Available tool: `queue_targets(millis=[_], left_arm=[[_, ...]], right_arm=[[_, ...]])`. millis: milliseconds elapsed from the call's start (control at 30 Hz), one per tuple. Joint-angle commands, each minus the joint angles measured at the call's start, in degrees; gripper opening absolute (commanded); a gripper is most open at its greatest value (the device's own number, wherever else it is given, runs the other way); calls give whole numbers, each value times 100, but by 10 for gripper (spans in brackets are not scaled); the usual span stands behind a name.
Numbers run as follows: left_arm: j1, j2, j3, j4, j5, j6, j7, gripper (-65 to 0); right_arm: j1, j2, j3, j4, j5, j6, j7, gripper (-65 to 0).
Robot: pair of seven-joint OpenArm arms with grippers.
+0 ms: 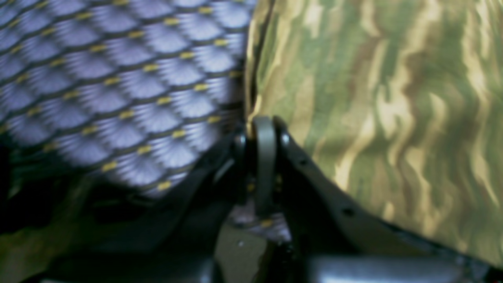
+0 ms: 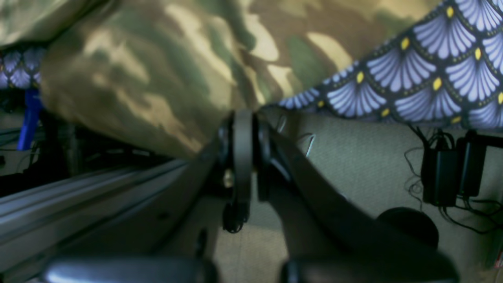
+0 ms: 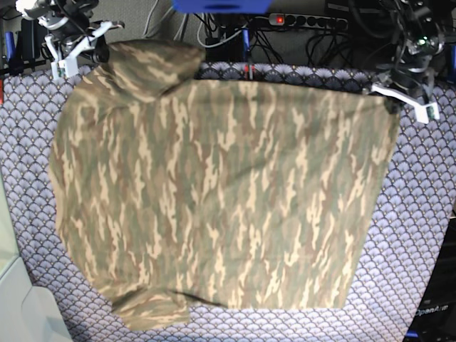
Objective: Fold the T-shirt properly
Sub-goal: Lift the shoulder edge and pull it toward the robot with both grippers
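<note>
The camouflage T-shirt lies spread wide over the table, one sleeve at the near left and another bunched at the far left. My left gripper sits at the shirt's far right corner. In the left wrist view its fingers are pressed together on the edge of the T-shirt. My right gripper is at the far left, shut on the raised shoulder fold. From the right wrist view, the gripper pinches the T-shirt, which hangs off the table's edge.
A purple-grey fan-scale cloth covers the table under the shirt. A power strip and cables run along the back. A white box stands at the near left. Black adapters lie on the floor beyond the table.
</note>
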Motion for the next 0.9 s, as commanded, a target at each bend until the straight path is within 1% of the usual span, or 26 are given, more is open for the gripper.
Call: queue_targets(millis=[0,233,467,567,633,733,867], left_arm=[[20,-61,-74,79,1,8,-112,-645],[178,-105,-74,106,1,8,-112,-645],[196,-105,-48,123,45,8,-112,-645],[169,-105,40,290,53,-1,-112,-645],[169,-193,224,475,115,-1,-112,-645],[160,-255,515,607,291,52,-112,-645],[-86,-228,646,615,546,52,-76,-645]], right_arm=[[-61,40,32,110,58,19,91,-650],[-79,31,401,92,50,19,162,-650],[53,66,357,127,32,19,118,-650],[150,66,349,206,23,19,100,-650],[167,66,349,356,23,19,-14,-650],[405,75,349,496,23,19,-331,-650],[853,233,384,505,23,19,-849,-650]])
